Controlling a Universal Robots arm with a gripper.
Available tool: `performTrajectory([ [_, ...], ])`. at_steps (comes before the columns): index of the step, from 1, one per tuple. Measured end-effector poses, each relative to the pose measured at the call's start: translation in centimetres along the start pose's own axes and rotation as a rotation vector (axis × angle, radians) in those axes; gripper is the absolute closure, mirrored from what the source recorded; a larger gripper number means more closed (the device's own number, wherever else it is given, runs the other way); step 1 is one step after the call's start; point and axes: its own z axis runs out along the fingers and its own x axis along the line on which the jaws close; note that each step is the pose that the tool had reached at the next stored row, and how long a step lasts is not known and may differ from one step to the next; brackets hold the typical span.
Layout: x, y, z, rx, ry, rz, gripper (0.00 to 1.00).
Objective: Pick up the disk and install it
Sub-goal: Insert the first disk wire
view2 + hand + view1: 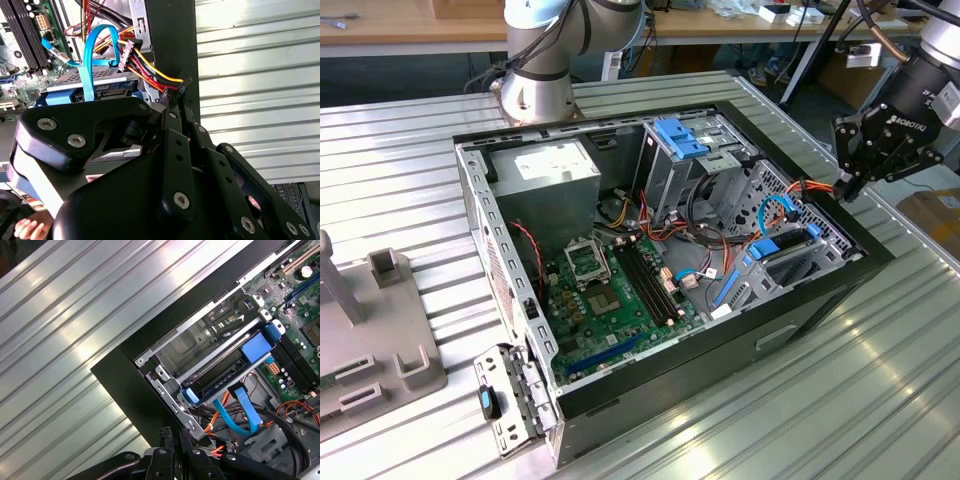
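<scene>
The open computer case (660, 250) lies on the ribbed metal table (880, 380). The disk (782, 246) sits in the drive bay at the case's front edge, power cable unplugged. My claw (847, 188) hovers clenched on that cable's end, just over that edge.

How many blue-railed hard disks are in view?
1. The disk sits inside the computer case, in the bay at the exterior view's right, under a light blue cable. More may be hidden in the cage.
</scene>
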Motion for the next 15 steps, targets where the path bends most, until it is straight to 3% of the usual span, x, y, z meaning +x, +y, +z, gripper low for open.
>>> performTrajectory([
  [3, -0.02, 0.02, -0.02, -0.0002, 0.0003, 0.001, 0.84],
  [15, -0.66, 0.53, -0.01, -0.0005, -0.0010, 0.130, 0.84],
])
